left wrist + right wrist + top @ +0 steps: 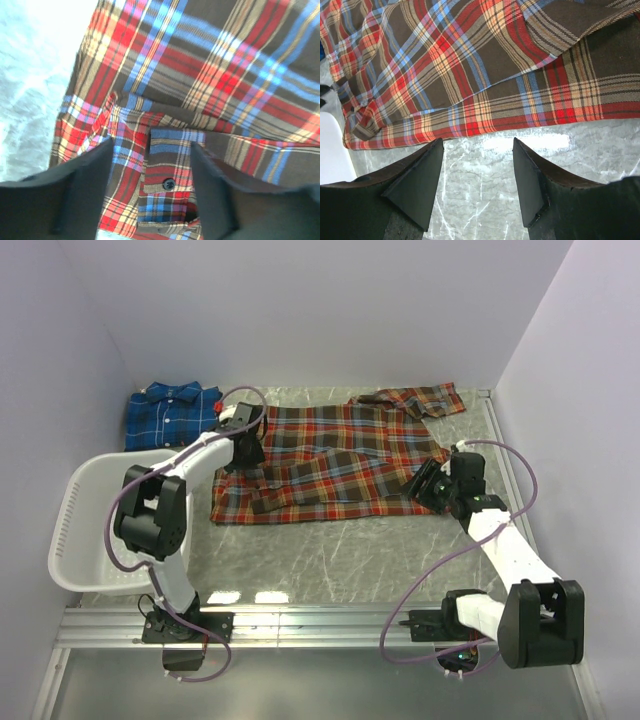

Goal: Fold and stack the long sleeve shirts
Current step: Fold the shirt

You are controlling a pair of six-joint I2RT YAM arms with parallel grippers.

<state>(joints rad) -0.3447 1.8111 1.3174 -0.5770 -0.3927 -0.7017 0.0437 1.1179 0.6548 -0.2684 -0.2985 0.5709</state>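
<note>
The red-orange plaid shirt [340,460] lies spread flat mid-table, one sleeve folded across its front and the other [420,398] trailing at the back right. The blue plaid shirt [172,415] sits folded at the back left. My left gripper [245,455] hovers over the red shirt's left edge. In the left wrist view it [150,147] stands open, the buttoned cuff [167,175] lying loose between its fingers. My right gripper [425,485] is at the shirt's right edge. In the right wrist view it [477,142] is open over bare marble, just short of the hem [485,117].
A white slotted basket [90,510] stands at the left, beside the left arm. The walls close in at the back and on both sides. Grey marble table [330,550] shows in front of the red shirt, and a metal rail [330,620] runs along the near edge.
</note>
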